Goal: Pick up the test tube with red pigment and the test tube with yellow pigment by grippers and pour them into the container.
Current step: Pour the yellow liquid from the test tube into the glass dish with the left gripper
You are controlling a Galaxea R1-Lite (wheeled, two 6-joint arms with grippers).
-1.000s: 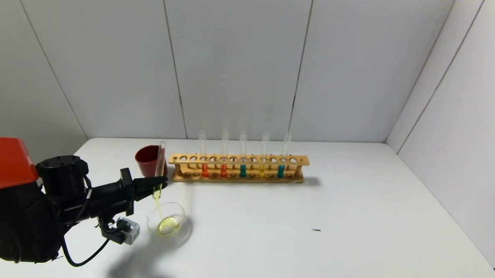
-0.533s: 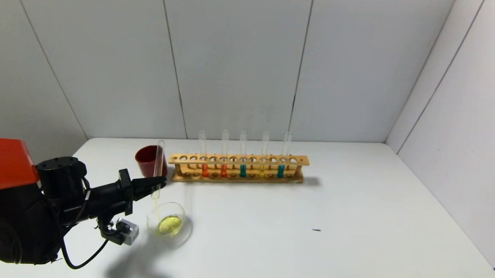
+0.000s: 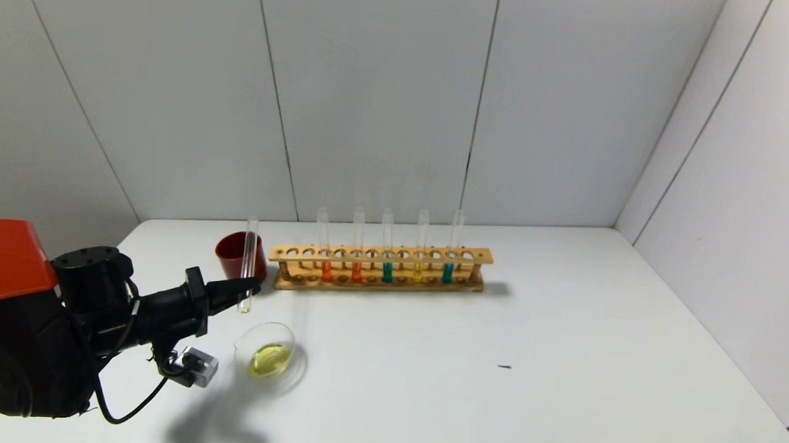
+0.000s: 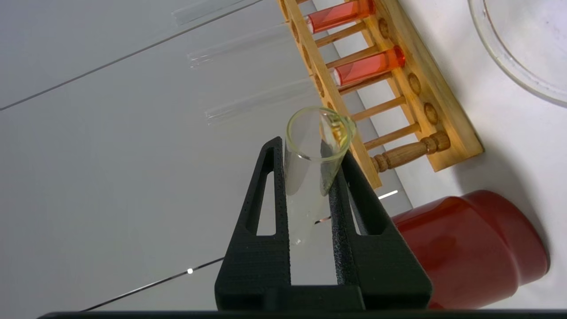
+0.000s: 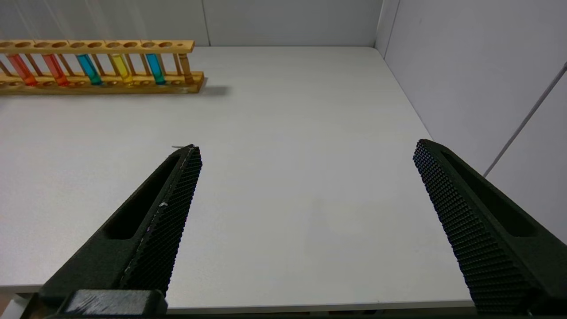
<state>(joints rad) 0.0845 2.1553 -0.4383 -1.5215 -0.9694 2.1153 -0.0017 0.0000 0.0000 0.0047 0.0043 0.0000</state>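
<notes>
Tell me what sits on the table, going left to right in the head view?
Left end effector holding the test tube with yellow pigment → container → wooden rack → small dark speck.

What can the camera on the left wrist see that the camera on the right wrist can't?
Only the left wrist view shows the left gripper shut on the emptied test tube with yellow pigment, plus the red cup and the container rim. Only the right wrist view shows the open right gripper and the teal tubes. Both show the wooden rack with its two red tubes.
</notes>
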